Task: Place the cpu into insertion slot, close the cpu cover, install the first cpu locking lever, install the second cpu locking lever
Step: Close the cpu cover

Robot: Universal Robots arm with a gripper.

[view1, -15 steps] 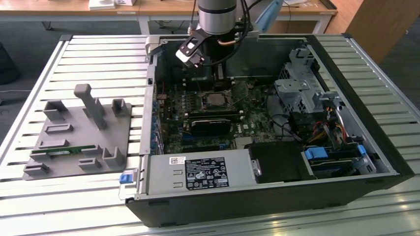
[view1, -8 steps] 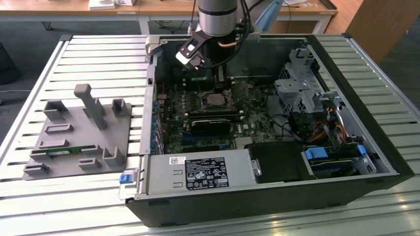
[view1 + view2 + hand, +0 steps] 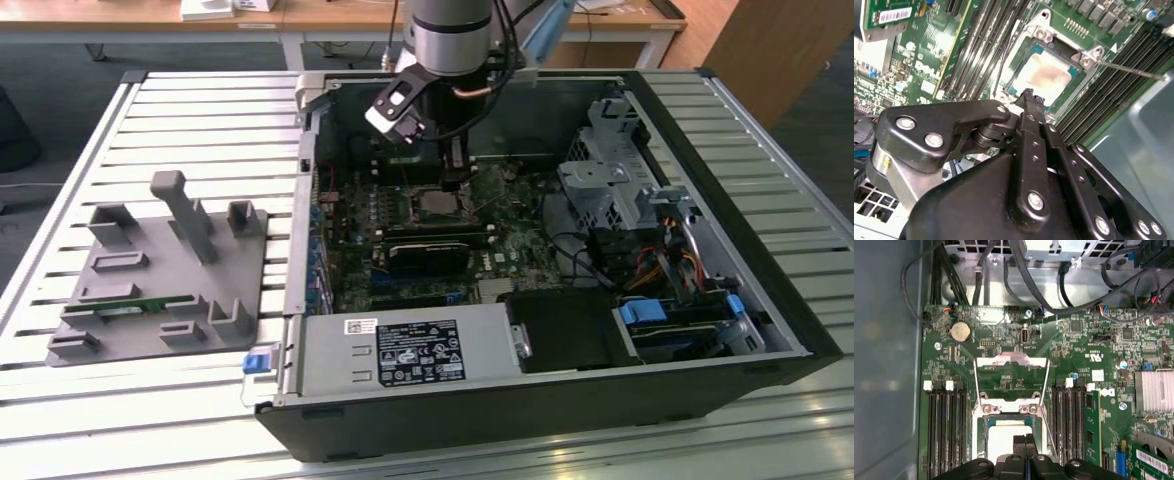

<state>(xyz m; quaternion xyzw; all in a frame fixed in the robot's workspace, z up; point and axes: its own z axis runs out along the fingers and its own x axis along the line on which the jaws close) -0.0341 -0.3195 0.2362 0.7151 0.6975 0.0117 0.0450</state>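
tool [image 3: 1029, 95] poised at edge of socketed cpu [image 3: 1046, 75]

The exterior view stands off the arm, high up and well back, looking down at a slant across the slatted table [image 3: 174, 110] and into the open computer case [image 3: 534, 420]. Both wrist views sit close above the motherboard [image 3: 1084, 352], each looking along the end effector [image 3: 1025, 439] from a different side of it. All three views share the cpu [image 3: 1049, 75] and the board around it, seen near from the wrist and small from outside.
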